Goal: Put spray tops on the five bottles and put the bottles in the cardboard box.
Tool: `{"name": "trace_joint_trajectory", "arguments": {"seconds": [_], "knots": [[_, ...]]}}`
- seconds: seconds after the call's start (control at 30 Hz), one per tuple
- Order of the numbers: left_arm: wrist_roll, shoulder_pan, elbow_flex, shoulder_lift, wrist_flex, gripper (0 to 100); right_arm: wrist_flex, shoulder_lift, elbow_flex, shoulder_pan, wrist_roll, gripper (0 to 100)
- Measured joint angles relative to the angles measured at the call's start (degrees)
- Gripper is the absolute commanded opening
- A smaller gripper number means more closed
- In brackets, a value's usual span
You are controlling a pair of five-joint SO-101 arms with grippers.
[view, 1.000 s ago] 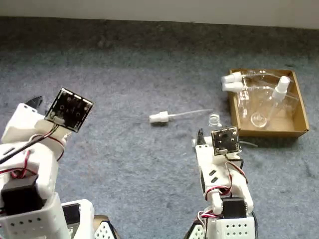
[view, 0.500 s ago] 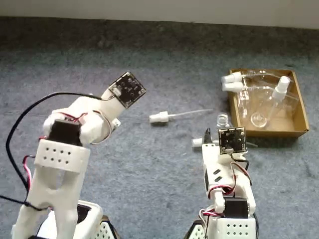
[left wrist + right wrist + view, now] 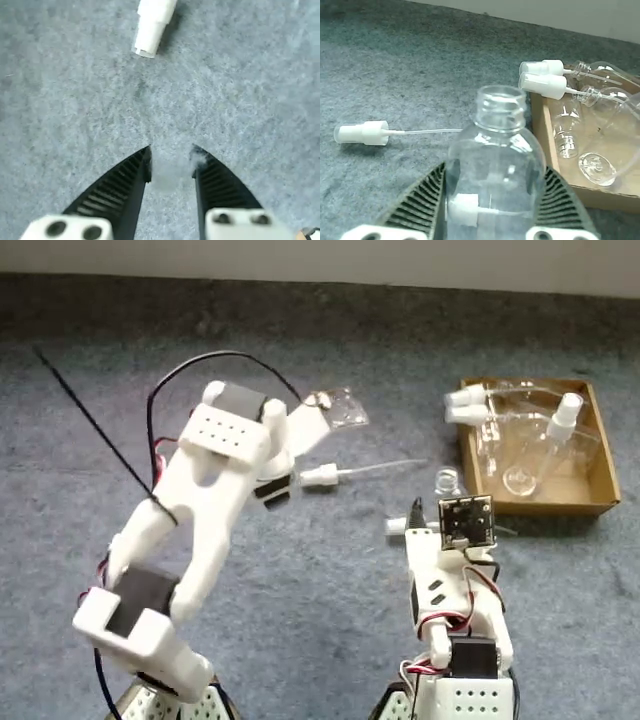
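The left gripper (image 3: 171, 160) hangs low over the grey carpet (image 3: 250, 330). Its pincer is parted a little way and has nothing between the two tips. Just ahead of it a loose spray top (image 3: 320, 477) lies on its side on the carpet, white, with its thin tube stretching off to the right.

Further right, the right gripper (image 3: 495, 172) is closed around the body of a clear bottle (image 3: 495, 150). The bottle's open neck has no top on it and points out beyond the fingertips, near the end of that tube and just beside the cardboard box (image 3: 592, 502).

The box sits at the right of the carpet and holds capped bottles (image 3: 530, 440) lying down. Three white tops are visible, two of them poking over the box's left wall.
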Motion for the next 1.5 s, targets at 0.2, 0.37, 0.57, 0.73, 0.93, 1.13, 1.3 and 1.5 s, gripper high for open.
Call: {"name": "trace_joint_trajectory", "arguments": {"seconds": [0.2,0.37,0.57,0.73,0.93,1.13,1.3,1.5], "knots": [[-2.99,0.26,-20.4,17.85,6.24,17,0.0,0.0,0.0,0.0,0.0,13.5],[-7.03,3.69,-32.44,26.64,11.43,19,0.0,0.0,0.0,0.0,0.0,13.5],[-9.23,7.38,-41.23,32.09,12.22,23,0.0,0.0,0.0,0.0,0.0,13.5],[-9.85,9.58,-46.42,38.68,12.31,23,0.0,0.0,0.0,0.0,0.0,13.5],[-9.93,9.05,-57.32,49.14,12.84,23,0.0,0.0,0.0,0.0,0.0,13.5],[-9.93,8.97,-70.33,57.58,12.57,23,0.0,0.0,0.0,0.0,0.0,13.5],[-10.11,8.79,-72.88,61.98,12.57,23,0.0,0.0,0.0,0.0,0.0,13.5],[-9.93,8.97,-72.88,62.42,12.57,23,0.0,0.0,0.0,0.0,-0.09,13.5]]}}
